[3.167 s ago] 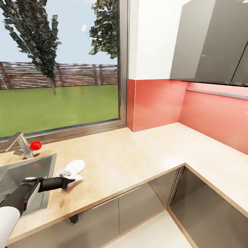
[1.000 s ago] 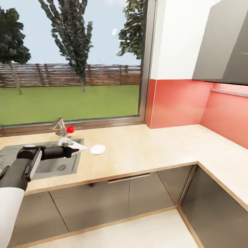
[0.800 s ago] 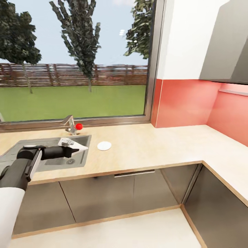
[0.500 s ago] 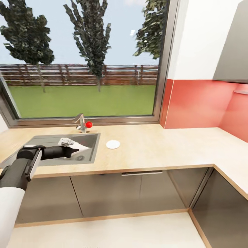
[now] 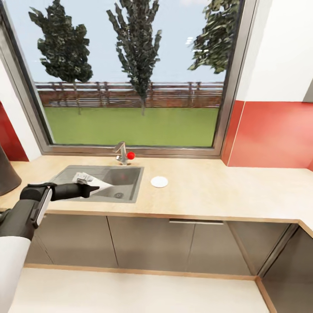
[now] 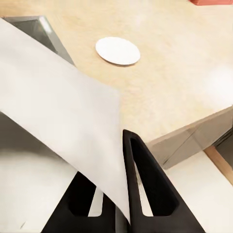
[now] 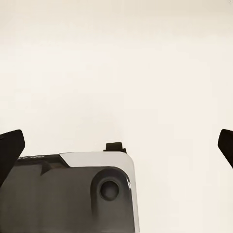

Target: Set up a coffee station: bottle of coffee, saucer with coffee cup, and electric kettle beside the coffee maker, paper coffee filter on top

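Swung leftward, head camera: sink and saucer now sit mid-frame where the counter corner showed earlier; the left arm's place in frame is unchanged. Filter (image 5: 92, 183): white paper cone, clamped between the left gripper (image 5: 92, 190) fingers, carried point-forward at left of centre, over the sink (image 5: 126, 184); wrist view shows the sheet (image 6: 58, 111) pinched between two black fingers (image 6: 148, 184). Saucer (image 5: 159, 181): flat white disc, bare, on the countertop (image 5: 208, 191) just right of the sink, centre frame; also upper centre of the wrist view (image 6: 118, 50). Dark rounded body at far left edge (image 5: 6, 174): too cropped to identify. Right gripper (image 7: 116, 145): fingertips at opposite frame edges, wide apart, holding nothing, above a pale floor. Step in hand, by judgement: transport of the filter toward the coffee maker, placement not yet done. Next move calls for turning further left, finding the machine's top, lowering the cone and releasing gently, since thin paper shifts easily. Faucet (image 5: 121, 153) with red knob, upper centre. Writing, brands, labels: none legible.
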### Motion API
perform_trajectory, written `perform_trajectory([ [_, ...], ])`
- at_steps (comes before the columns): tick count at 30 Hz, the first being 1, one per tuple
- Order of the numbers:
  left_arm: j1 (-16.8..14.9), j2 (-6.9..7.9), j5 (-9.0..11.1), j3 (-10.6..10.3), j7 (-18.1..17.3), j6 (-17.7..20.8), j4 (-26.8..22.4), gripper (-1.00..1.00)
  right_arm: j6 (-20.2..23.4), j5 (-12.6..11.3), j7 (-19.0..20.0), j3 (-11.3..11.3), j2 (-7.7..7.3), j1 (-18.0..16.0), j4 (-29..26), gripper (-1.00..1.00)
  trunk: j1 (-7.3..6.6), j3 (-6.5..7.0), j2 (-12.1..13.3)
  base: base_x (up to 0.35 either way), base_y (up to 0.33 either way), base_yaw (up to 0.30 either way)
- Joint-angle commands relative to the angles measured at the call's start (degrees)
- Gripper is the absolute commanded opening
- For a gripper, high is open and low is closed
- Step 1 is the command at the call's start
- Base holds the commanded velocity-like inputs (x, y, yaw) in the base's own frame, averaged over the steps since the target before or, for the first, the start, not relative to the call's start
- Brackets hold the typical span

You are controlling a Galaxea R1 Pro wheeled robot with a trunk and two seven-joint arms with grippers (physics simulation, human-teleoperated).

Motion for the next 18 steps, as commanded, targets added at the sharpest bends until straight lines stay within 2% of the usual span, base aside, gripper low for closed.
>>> perform_trajectory([
  [1,-0.1,-0.04,-0.6,0.1,-0.6,0.1,-0.4,-1.00,-0.2,-0.5,0.0,0.0,-0.01,0.0,0.0,1.00,0.04,-0.13,-0.1,0.000,0.000,0.271],
  [18,0.0,0.05,-0.7,0.1,-0.5,0.1,-1.2,-1.00,-0.2,-0.5,0.0,0.0,-0.01,0.0,0.0,1.00,0.04,-0.13,-0.1,0.000,0.000,0.271],
])
